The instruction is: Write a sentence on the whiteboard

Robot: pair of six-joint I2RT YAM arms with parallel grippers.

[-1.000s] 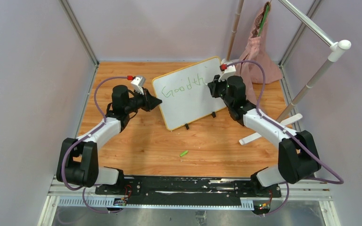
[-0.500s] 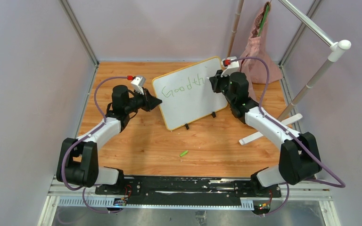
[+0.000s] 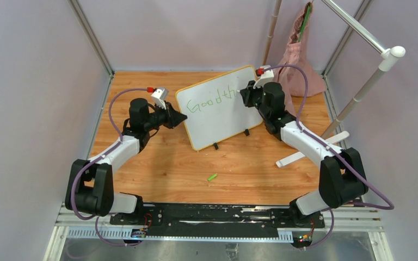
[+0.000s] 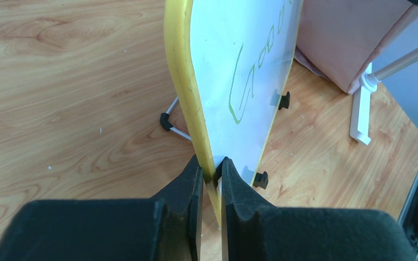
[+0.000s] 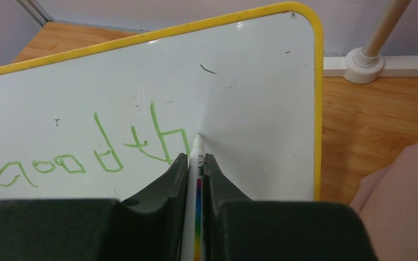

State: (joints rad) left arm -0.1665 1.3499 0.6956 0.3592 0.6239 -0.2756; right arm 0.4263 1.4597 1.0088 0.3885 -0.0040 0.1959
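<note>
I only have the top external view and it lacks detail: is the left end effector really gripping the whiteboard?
Observer: Yes, the left end effector is clamped on the whiteboard at its yellow side edge.
Operator: What does the right one hold?
Observer: The right end effector is shut on a marker, its tip at the board just right of the green letters.
Operator: Anything behind the board?
Observer: A wire stand with a black foot sits behind it.

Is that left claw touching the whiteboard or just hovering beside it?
Touching. The left wrist view shows the left gripper pinching the whiteboard by its yellow frame, with no gap on either side.
</note>
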